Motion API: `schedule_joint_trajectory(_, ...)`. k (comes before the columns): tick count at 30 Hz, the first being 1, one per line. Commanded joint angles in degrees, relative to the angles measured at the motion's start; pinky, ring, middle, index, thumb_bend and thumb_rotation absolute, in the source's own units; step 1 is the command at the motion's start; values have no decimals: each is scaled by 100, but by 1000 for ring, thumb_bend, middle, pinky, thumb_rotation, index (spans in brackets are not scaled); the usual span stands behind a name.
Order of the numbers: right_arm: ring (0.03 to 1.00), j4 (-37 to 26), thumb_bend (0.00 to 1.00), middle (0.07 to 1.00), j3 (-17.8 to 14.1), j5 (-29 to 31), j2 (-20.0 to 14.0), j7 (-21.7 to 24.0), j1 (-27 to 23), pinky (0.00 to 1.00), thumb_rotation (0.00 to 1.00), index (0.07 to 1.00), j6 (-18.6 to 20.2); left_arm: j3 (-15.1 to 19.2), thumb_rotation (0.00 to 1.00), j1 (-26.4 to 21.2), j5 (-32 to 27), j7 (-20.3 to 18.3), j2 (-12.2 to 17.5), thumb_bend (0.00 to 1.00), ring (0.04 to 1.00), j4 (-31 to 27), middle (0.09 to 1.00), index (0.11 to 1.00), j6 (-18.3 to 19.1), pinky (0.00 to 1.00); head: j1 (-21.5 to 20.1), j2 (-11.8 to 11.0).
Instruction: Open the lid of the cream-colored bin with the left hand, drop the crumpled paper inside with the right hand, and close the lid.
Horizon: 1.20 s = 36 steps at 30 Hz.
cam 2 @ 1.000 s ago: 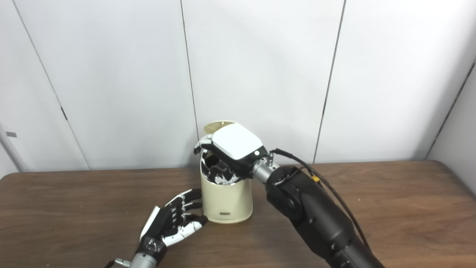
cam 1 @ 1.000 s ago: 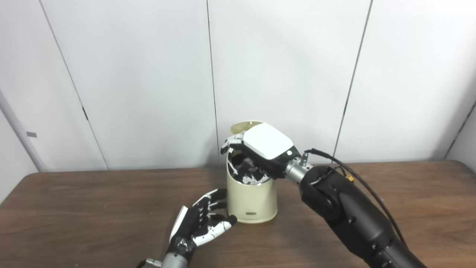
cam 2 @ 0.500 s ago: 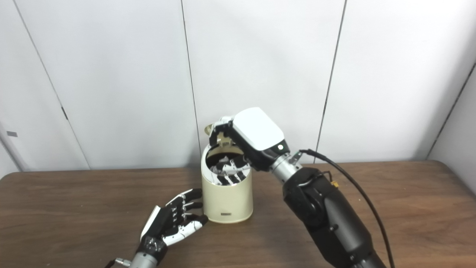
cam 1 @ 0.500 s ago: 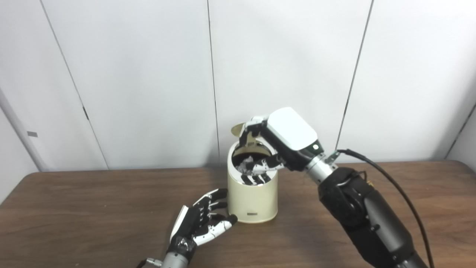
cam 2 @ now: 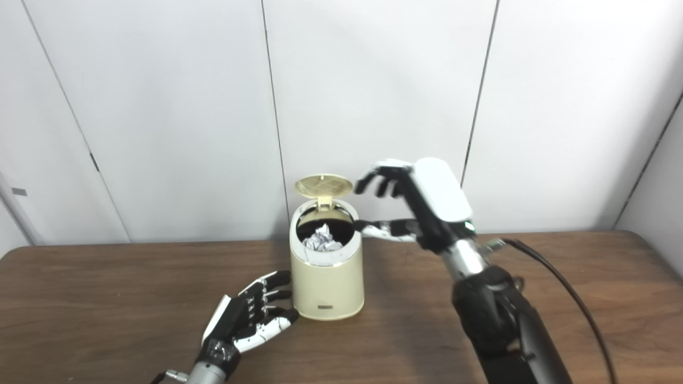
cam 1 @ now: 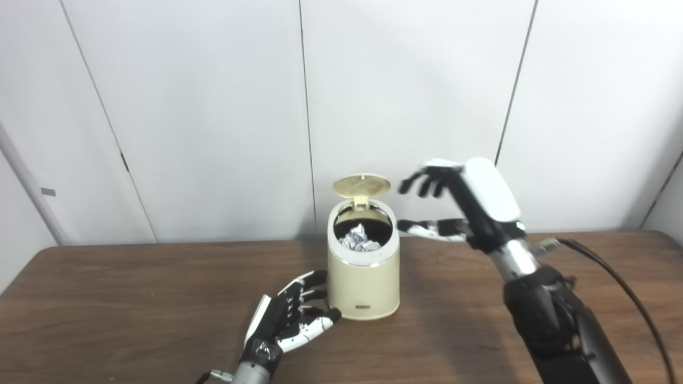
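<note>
The cream-colored bin (cam 1: 364, 282) stands on the brown table (cam 1: 133, 298) with its round lid (cam 1: 362, 186) tipped up at the back. Crumpled paper (cam 1: 359, 238) lies inside the open mouth. My right hand (cam 1: 463, 205) hovers to the right of the bin, above rim height, fingers spread and holding nothing. My left hand (cam 1: 291, 318) rests low on the table just left of the bin's base, fingers apart, fingertips close to the bin wall but holding nothing.
White wall panels (cam 1: 213, 106) rise right behind the table's far edge. A black cable (cam 1: 613, 272) trails from my right wrist over the table's right side.
My right hand has lifted out of the bin and swung to the right, fingers spread. The paper now lies in the bin. The left hand has stayed put.
</note>
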Motion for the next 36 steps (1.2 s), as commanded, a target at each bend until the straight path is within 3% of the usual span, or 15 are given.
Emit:
schedule_joint_trajectory(1, 417, -191, 512, 563, -220, 495, 59, -4, -35, 332, 135, 493, 128, 22, 274, -136, -72, -4, 24, 701, 802, -209, 863, 864, -49, 669, 8, 6)
schedule_joint_trajectory(7, 432, -121, 512, 603, -564, 1365, 115, 153, 454, 344, 140, 497, 349, 44, 270, -129, -69, -1, 36, 706, 791, -159, 854, 861, -150, 665, 3, -6)
schedule_joint_trajectory(11, 548, -83, 515, 694, -763, 2319, 152, 509, 729, 450, 151, 498, 762, 81, 238, -107, -131, -20, 23, 696, 794, -194, 858, 859, -100, 651, 4, -1)
schedule_joint_trajectory(12, 573, -85, 641, 721, -782, 2425, 153, 561, 768, 478, 213, 647, 831, 86, 233, -103, -138, -24, 23, 694, 795, -203, 859, 858, -94, 642, 4, -1)
schedule_joint_trajectory(13, 582, -52, 683, 730, -802, 2581, 166, 622, 842, 487, 235, 698, 855, 90, 231, -97, -141, -22, 25, 693, 795, -218, 859, 857, -91, 638, 2, 4)
schedule_joint_trajectory(17, 622, 52, 795, 779, -814, 2985, 217, 765, 1066, 526, 336, 771, 822, 105, 239, -80, -129, -2, 43, 692, 789, -257, 856, 853, -129, 633, 14, 10)
schedule_joint_trajectory(21, 661, 179, 820, 810, -801, 3206, 289, 805, 1183, 558, 327, 798, 736, 136, 267, -64, -136, 18, 50, 706, 794, -322, 853, 858, -121, 641, 20, 27)
schedule_joint_trajectory(27, 669, 585, 849, 800, -786, 3323, 425, 743, 1291, 560, 328, 804, 245, 171, 264, -56, -124, 52, 39, 697, 785, -445, 850, 854, -5, 642, 82, 39)
schedule_joint_trajectory(36, 648, 726, 843, 773, -961, 3374, 869, 354, 1409, 564, 304, 771, 38, 187, 264, -32, -148, 49, 56, 700, 807, -525, 859, 860, -35, 654, 79, 14)
